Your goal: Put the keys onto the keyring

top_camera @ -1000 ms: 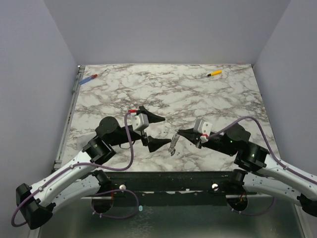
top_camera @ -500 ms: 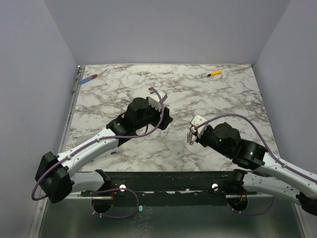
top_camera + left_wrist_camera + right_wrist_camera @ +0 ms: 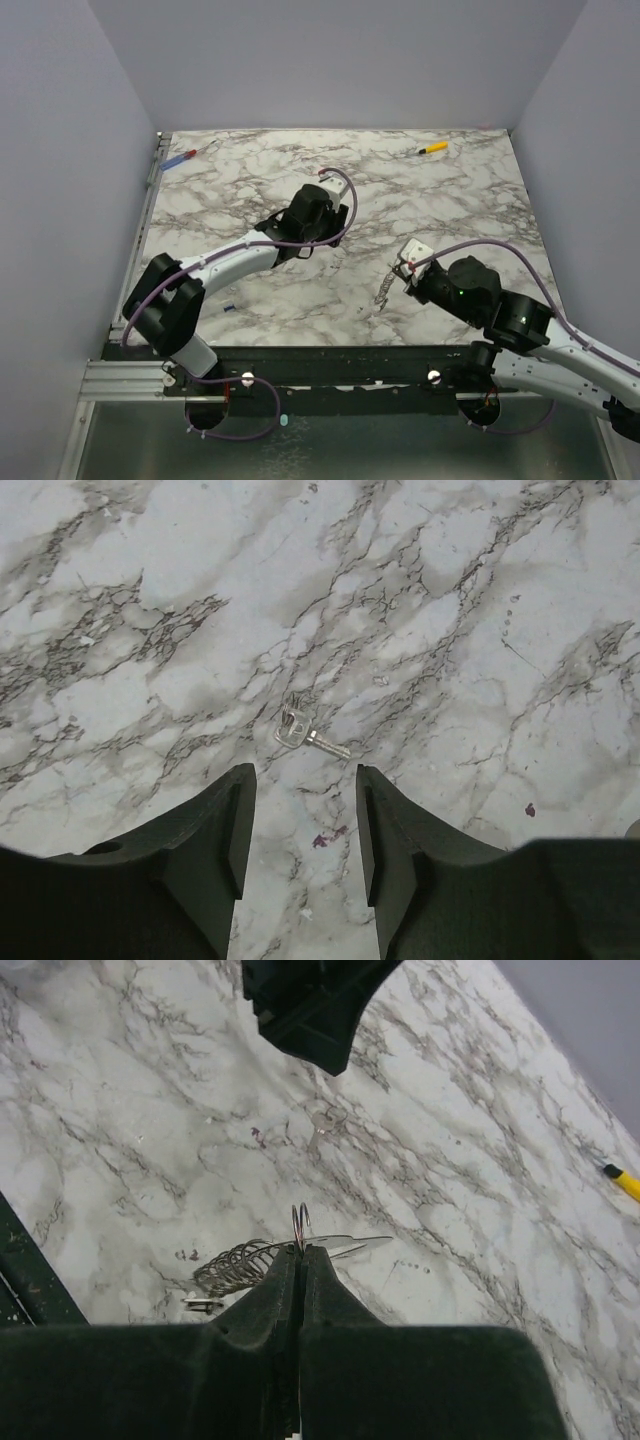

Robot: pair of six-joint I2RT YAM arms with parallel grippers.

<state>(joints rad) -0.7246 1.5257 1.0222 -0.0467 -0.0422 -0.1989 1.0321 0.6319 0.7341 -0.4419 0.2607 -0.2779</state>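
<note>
Small silver key (image 3: 306, 736) lies on the marble counter (image 3: 480, 600) before the left gripper (image 3: 303, 775), jaws parted; the right gripper (image 3: 301, 1252) has its jaws clenched on the thin metal keyring (image 3: 300, 1220).

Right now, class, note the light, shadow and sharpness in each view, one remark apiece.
Top external view: soft, even light, only faint shadows on the marble table. Left wrist view: the loose key lies sharp; the dark jaws nearby show little surface detail. Right wrist view: the keyring glints between shut jaws; the yellow-handled tool is cropped by the frame edge.
</note>
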